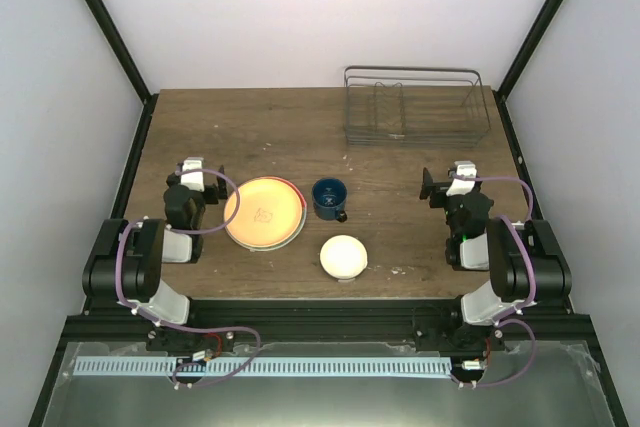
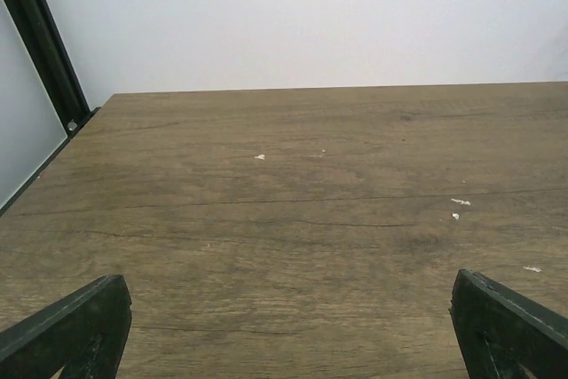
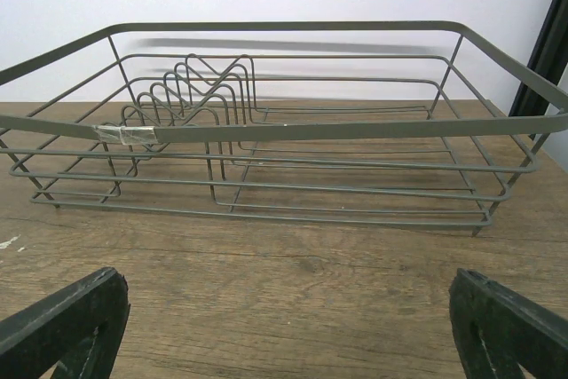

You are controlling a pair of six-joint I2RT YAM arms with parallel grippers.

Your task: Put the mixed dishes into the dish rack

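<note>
Status: load not started, and the first pick is pending by my read. Left gripper [image 2: 288,312] sits at 9 o'clock on the table [image 1: 250,127], fingers spread wide with nothing between them. Its wrist view shows only bare board ahead. Right gripper [image 3: 288,308] is at 3 o'clock, likewise wide and empty, pointed at the dish rack [image 3: 293,130].

All four dishes lie in the near half.
- Cream-white bowl [image 1: 343,256]: nearest me, at 6 o'clock. I cannot tell whether it is mouth-up or inverted.
- Dark blue mug [image 1: 329,197]: just beyond the bowl at table centre, mouth up, handle toward 5 o'clock.
- Orange-yellow plate [image 1: 264,211]: flat at 9 o'clock of the mug, near the left gripper. It is stacked on the red-and-teal plate [image 1: 299,193], of which only the rim shows.

The rack stands at 1 o'clock by the far edge, well apart from the dishes, and holds nothing. Its upright dividers [image 3: 200,95] are in its left part.

I would take the top plate first with the left arm. It lies flat, so the move calls for a rim grip, then tipping it upright into a divider slot. The rack is on the right arm's side, so the carry is long.

Surface: dark wood-grain board with a few white flecks [image 2: 460,202]. Clear tape [image 3: 124,135] wraps the rack's front rim.

Room: plain white walls [image 1: 330,7], black frame posts [image 1: 104,22] at the far corners.
</note>
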